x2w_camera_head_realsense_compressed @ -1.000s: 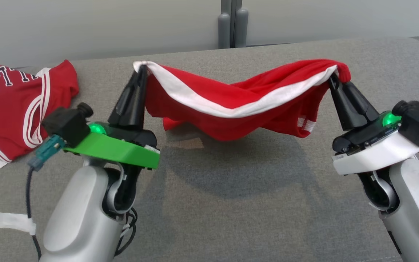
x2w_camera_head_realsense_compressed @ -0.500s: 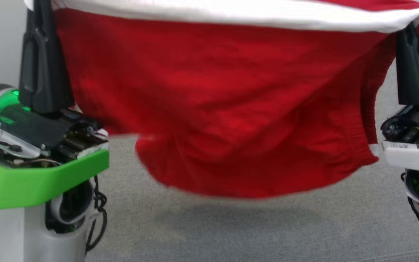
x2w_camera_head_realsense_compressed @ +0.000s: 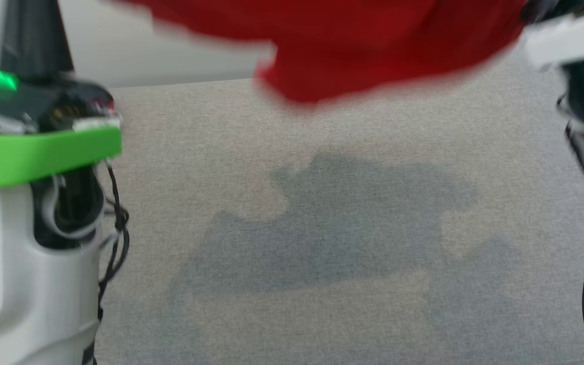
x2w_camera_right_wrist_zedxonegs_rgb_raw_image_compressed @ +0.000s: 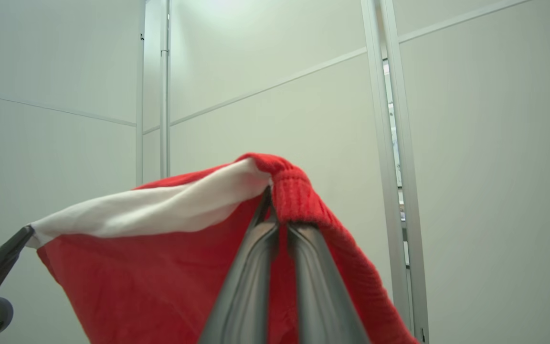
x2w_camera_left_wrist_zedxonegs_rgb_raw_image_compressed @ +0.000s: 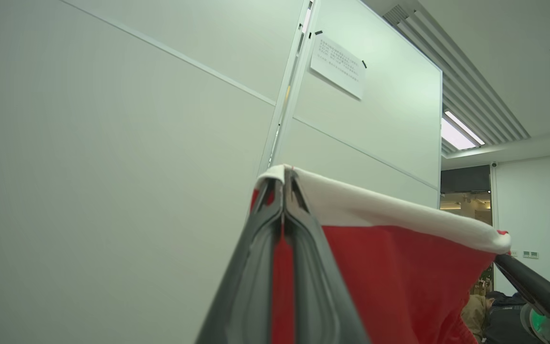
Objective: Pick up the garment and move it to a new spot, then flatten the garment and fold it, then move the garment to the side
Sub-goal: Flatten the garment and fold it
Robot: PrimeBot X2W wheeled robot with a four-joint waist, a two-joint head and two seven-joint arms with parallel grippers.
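Observation:
The garment (x2w_camera_head_realsense_compressed: 373, 45) is red with a white band along its top edge and hangs in the air above the grey table (x2w_camera_head_realsense_compressed: 322, 314), blurred in the head view. In the left wrist view my left gripper (x2w_camera_left_wrist_zedxonegs_rgb_raw_image_compressed: 284, 180) is shut on one corner of the white band, and the garment (x2w_camera_left_wrist_zedxonegs_rgb_raw_image_compressed: 399, 277) stretches away to the right. In the right wrist view my right gripper (x2w_camera_right_wrist_zedxonegs_rgb_raw_image_compressed: 275, 208) is shut on the opposite ribbed corner of the garment (x2w_camera_right_wrist_zedxonegs_rgb_raw_image_compressed: 151, 267). The cloth spans taut between the two grippers, with its lower part hanging free.
The garment's shadow (x2w_camera_head_realsense_compressed: 332, 228) falls on the grey table surface below. Pale wall panels (x2w_camera_left_wrist_zedxonegs_rgb_raw_image_compressed: 112, 167) stand behind the table. My left arm's green-trimmed wrist (x2w_camera_head_realsense_compressed: 38, 152) fills the left edge of the head view, and the right wrist (x2w_camera_head_realsense_compressed: 576, 35) sits at the upper right.
Both grippers have risen high with the garment, pulling it from a sagging drape to a taut hanging sheet clear of the table. The head view has shifted too.

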